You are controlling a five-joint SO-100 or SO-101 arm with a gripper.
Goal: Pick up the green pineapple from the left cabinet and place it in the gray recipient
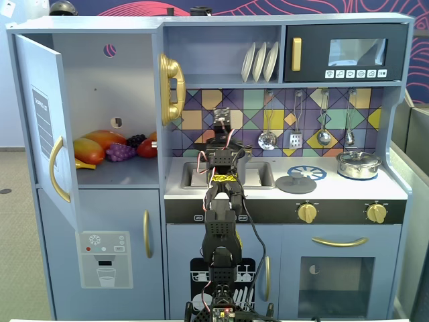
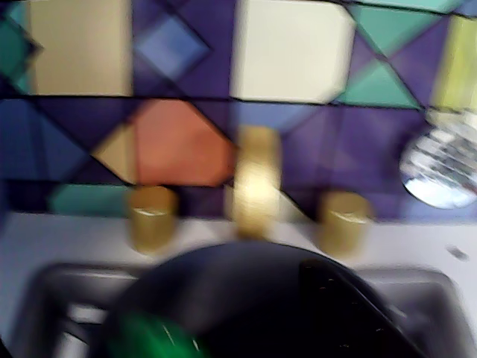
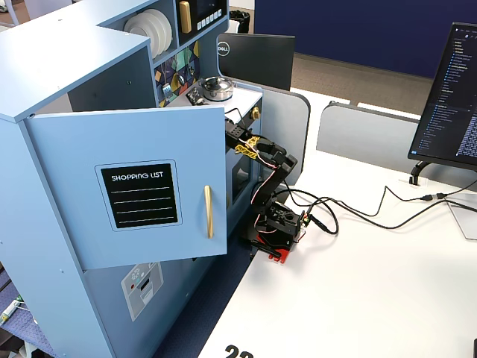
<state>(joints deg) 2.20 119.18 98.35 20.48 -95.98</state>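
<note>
The left cabinet (image 1: 100,87) stands open, its door (image 1: 40,121) swung out to the left, and I see no green pineapple in it. My arm (image 1: 221,221) reaches up over the sink (image 1: 258,176), with the gripper (image 1: 223,134) above the basin. The wrist view is blurred. In it a patch of bright green, the green pineapple (image 2: 149,339), shows at the bottom edge. It sits inside a dark gray rounded shape (image 2: 223,291) over the sink, which may be the gray recipient. A black jaw overlaps it on the right. I cannot tell whether the jaws hold the fruit.
A mango (image 1: 104,139), purple grapes (image 1: 120,152) and other fruit lie on the cabinet shelf. The gold faucet (image 2: 256,183) and its knobs stand behind the sink. A gray lid (image 1: 295,183) and a shiny lidded pot (image 1: 358,163) sit on the stove. Utensils (image 1: 295,121) hang on the backsplash.
</note>
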